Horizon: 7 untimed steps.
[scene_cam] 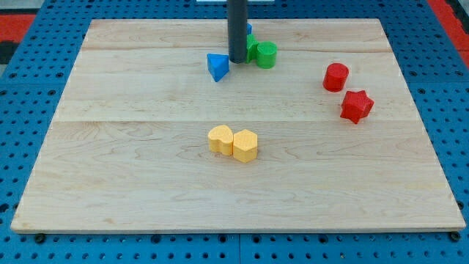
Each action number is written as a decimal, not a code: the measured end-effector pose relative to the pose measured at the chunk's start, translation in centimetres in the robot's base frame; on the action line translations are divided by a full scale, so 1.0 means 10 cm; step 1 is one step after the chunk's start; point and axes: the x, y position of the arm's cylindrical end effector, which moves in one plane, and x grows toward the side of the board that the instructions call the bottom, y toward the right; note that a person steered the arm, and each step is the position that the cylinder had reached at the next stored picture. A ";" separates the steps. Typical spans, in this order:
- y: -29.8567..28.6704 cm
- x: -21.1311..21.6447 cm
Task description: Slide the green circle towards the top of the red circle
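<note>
Pale wood board, painted blocks, dark matt rod

The board [146, 169] looked like light, smooth-sanded wood in joined planks with faint grain, resting on a blue perforated surface [37, 66] that seemed plastic or painted metal. The green circle [267, 55], red circle [336, 77], red star [357, 106], blue block [217, 66] and yellow blocks [233, 141] showed a smooth, slightly satin coat. The rod [237, 29] was dark and matt.
</note>
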 end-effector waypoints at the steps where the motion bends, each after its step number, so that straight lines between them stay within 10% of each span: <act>1: 0.03 0.00; 7: 1.22 -0.15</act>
